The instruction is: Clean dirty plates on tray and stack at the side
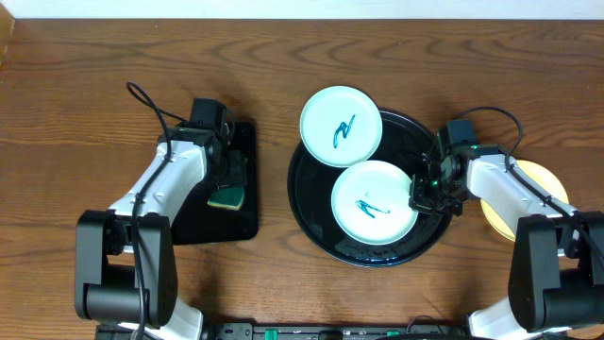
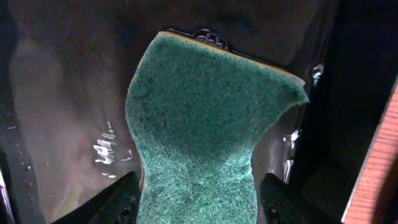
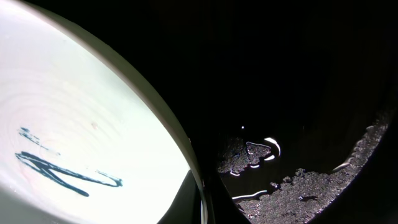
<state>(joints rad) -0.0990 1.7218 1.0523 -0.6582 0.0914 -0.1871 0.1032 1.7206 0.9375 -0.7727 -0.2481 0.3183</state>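
The round black tray (image 1: 308, 194) holds two mint-white plates with teal scribbles. The far plate (image 1: 341, 126) lies over the tray's back-left rim. The near plate (image 1: 374, 202) lies inside the tray. My right gripper (image 1: 422, 195) is shut on the near plate's right rim; the right wrist view shows that plate (image 3: 81, 130) with its rim between my fingers (image 3: 202, 202). The pale yellow plate (image 1: 545, 181) lies on the table to the right, partly under my right arm. My left gripper (image 1: 229, 179) is open around a green sponge (image 1: 226, 197), which fills the left wrist view (image 2: 205, 118).
The sponge rests on a smaller rectangular black tray (image 1: 222, 225) left of the round one; its glossy floor shows in the left wrist view (image 2: 62, 93). Water patches lie on the round tray's floor (image 3: 298, 74). Bare wooden table surrounds both trays.
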